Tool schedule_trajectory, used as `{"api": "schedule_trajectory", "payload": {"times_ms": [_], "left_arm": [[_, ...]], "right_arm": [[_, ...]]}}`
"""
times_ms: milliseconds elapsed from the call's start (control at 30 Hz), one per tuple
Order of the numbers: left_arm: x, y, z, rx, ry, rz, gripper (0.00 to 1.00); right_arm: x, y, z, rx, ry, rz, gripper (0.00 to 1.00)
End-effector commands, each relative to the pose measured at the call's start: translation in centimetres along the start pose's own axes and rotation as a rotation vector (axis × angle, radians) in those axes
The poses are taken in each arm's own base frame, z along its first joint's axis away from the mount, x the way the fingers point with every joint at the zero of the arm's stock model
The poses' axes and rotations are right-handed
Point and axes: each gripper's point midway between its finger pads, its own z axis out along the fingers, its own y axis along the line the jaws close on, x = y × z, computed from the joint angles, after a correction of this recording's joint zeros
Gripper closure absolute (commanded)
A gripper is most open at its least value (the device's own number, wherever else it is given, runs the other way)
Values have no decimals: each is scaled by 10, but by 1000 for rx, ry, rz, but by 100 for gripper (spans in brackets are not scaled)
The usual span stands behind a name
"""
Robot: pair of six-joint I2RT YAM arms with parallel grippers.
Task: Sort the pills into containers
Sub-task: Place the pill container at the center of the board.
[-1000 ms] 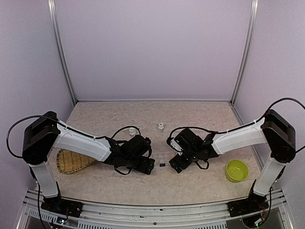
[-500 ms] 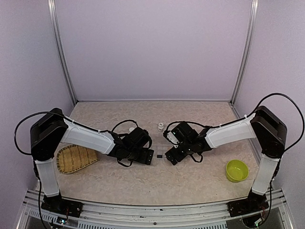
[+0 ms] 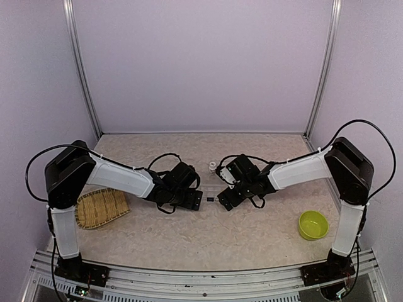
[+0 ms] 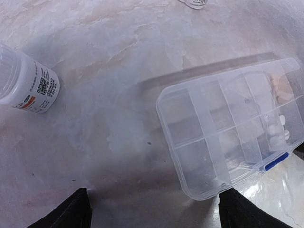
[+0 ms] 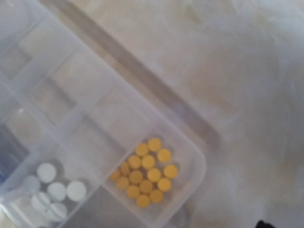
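Observation:
The container (image 4: 237, 133), a clear compartment box with a blue latch (image 4: 275, 161), lies flat on the table between both arms (image 3: 211, 195). One end compartment holds several orange-yellow pills (image 5: 145, 171), and the one beside it holds several white pills (image 5: 52, 190). My left gripper (image 4: 156, 216) is open low over the table. The box's near corner lies just inside its right fingertip (image 4: 247, 213), and nothing is held. My right gripper (image 3: 220, 200) hovers open over the yellow-pill end, and only a sliver of one fingertip (image 5: 265, 224) shows.
A white pill bottle (image 4: 26, 85) stands upright left of the box. A small white bottle (image 3: 213, 166) stands behind it. A woven bamboo tray (image 3: 101, 207) sits at the left and a lime-green bowl (image 3: 313, 224) at the right front.
Both grippers have moved away from the near edge toward the middle of the table, keeping their spacing. The box's dark latch between them sits farther back too.

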Motion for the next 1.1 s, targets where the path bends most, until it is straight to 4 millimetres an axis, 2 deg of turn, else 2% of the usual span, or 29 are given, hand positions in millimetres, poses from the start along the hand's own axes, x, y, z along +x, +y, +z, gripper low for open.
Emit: {"api": "schedule_trajectory", "payload": {"times_ms": [0,200,367,500,633,833,1067], "left_arm": [[-2,1,6,-7,3,10,10],[-7,3,-7,-2,-7,-2,9],[-14,6,-36,6,-48,-25,6],[-24,9,-64,19,-95,-42,3],[-33,14,-90,34,-141,-52,1],[-56,33,-124,-7,-230,-62,1],[-74,76,-136,-74,-287,-118,1]], "right_arm": [[-4,-5,4,10,4,-12,6],[-9,1,-17,-49,-25,-6,4],[-9,8,-47,-113,-68,-22,0],[-12,5,-72,-116,-101,-30,0],[-23,-5,-97,-90,-153,7,0],[-30,-36,-125,49,-248,54,0],[-34,-71,-140,71,-329,151,0]]}}
